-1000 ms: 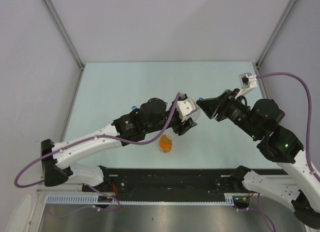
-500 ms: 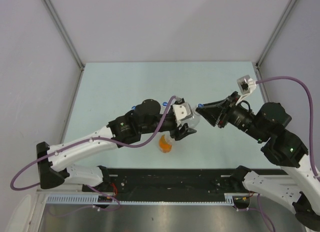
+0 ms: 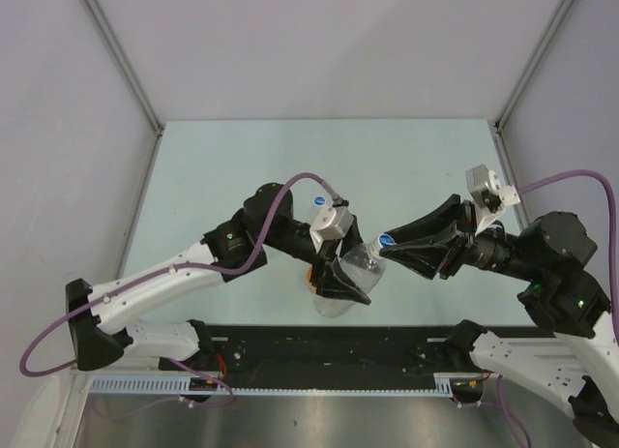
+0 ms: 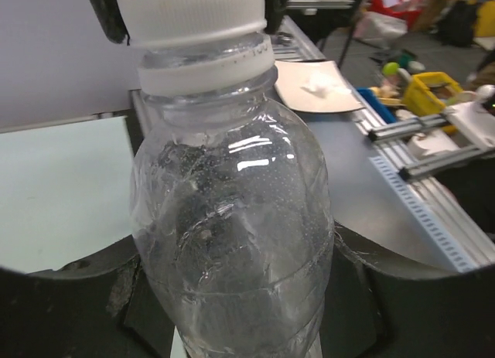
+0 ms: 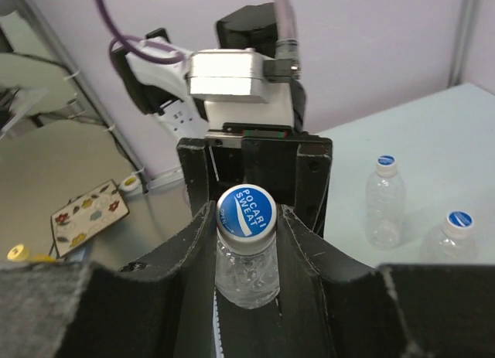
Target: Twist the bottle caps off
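My left gripper (image 3: 344,280) is shut on the body of a clear bottle (image 3: 360,266) and holds it tilted above the table's near edge. The bottle fills the left wrist view (image 4: 232,219), with black fingers (image 4: 69,304) on both sides. Its blue cap (image 3: 385,241) with a white mark points at my right gripper (image 3: 391,243). In the right wrist view, that gripper (image 5: 245,219) is shut on the cap (image 5: 245,211), fingers pressed on both sides. Two more capped clear bottles (image 5: 384,203) (image 5: 448,236) stand on the table. The orange bottle (image 3: 310,271) is mostly hidden behind the left arm.
A blue cap (image 3: 319,202) of a standing bottle shows just beyond the left wrist. The black rail (image 3: 387,346) runs along the table's near edge under the held bottle. Grey walls close the table (image 3: 242,167) on three sides.
Both grippers and the bottle have moved toward the near edge. The bottle is now tilted with the right gripper closed on its cap. The left arm now covers most of the orange bottle.
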Controlling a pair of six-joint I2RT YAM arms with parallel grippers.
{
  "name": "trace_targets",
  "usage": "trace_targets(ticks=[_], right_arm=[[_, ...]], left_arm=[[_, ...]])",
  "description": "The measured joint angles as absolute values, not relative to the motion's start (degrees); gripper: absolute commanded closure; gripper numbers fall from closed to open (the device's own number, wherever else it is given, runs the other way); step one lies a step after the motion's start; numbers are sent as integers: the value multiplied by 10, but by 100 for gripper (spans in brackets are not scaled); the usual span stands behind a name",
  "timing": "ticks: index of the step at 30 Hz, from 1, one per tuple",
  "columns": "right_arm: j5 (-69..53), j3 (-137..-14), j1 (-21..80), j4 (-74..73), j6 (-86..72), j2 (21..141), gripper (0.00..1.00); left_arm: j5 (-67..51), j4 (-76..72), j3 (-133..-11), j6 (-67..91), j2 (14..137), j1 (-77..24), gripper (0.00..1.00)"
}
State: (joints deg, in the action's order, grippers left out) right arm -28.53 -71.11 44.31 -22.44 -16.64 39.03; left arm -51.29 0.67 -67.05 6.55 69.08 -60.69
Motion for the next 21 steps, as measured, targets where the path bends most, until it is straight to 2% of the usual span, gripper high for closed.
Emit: trace_targets(ticks=[7,14,21], right_arm=[[-378,-711,442,-197,-144,386,100],[-429,-716,437,-182,-126,392,100],[-416,-720,436,-210,-103,387,100]], left_arm=[[-637,-64,-671,149,713,-606,100],[-703,-152,-671,218,739,-607,100],[-695,-82,-688,161,743,-607,100]])
